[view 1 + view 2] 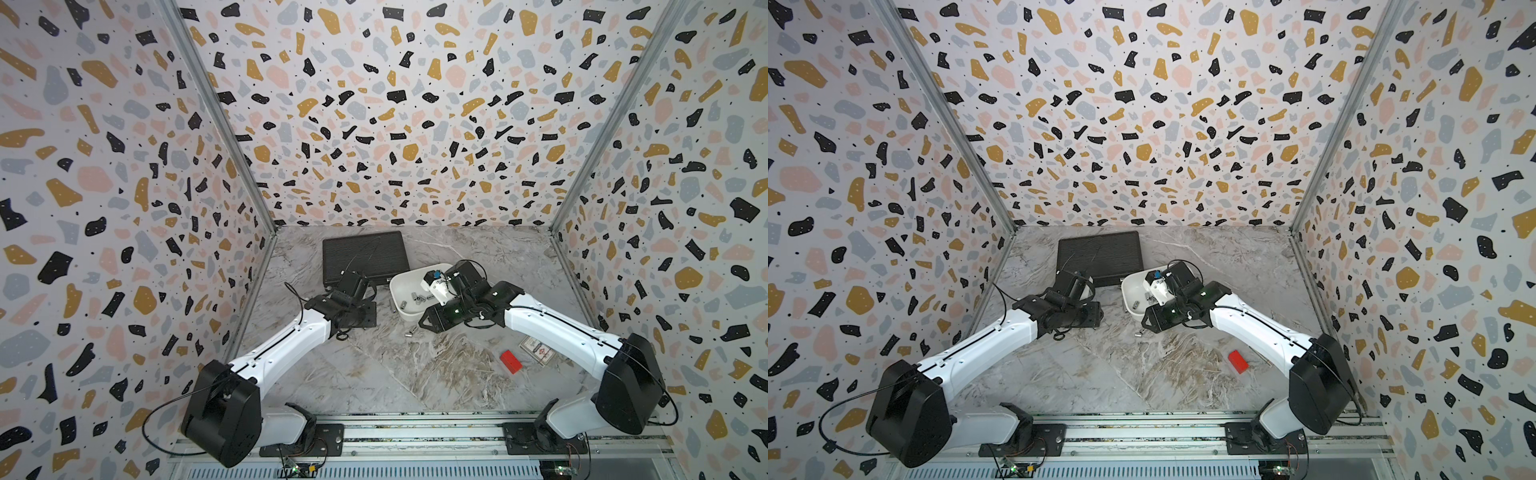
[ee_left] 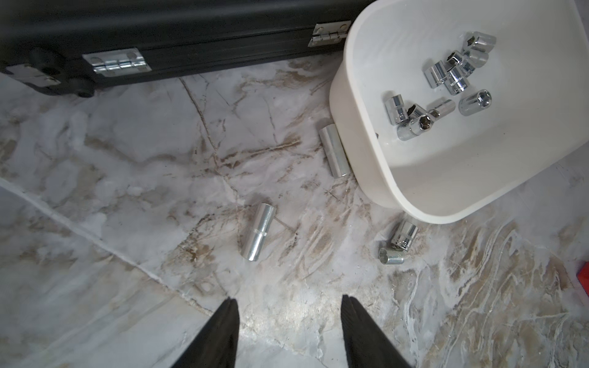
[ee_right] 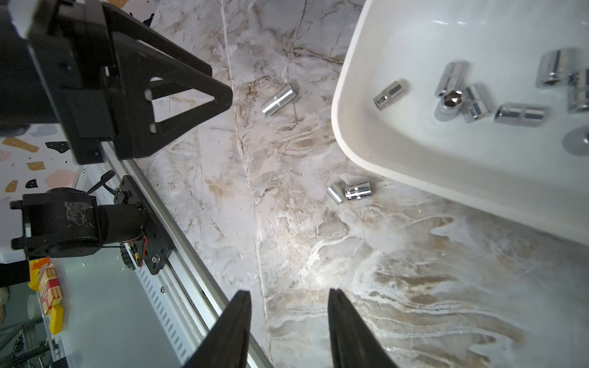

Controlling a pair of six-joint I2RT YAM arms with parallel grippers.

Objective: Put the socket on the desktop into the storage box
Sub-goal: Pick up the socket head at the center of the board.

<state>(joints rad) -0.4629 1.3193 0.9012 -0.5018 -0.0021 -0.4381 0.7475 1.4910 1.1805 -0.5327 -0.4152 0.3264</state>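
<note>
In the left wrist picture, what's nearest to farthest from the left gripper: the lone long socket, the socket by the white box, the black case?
1. Lone long socket, just ahead of the left gripper.
2. Other socket, beside the white box.
3. Black case, farthest back.

Three terrazzo-patterned walls (image 1: 374,104) enclose the marble tabletop (image 1: 374,374) at its back and both sides. Aluminium posts (image 1: 219,112) stand at its rear corners. An aluminium rail (image 1: 415,432) runs along its front edge. Lighting is even.
</note>
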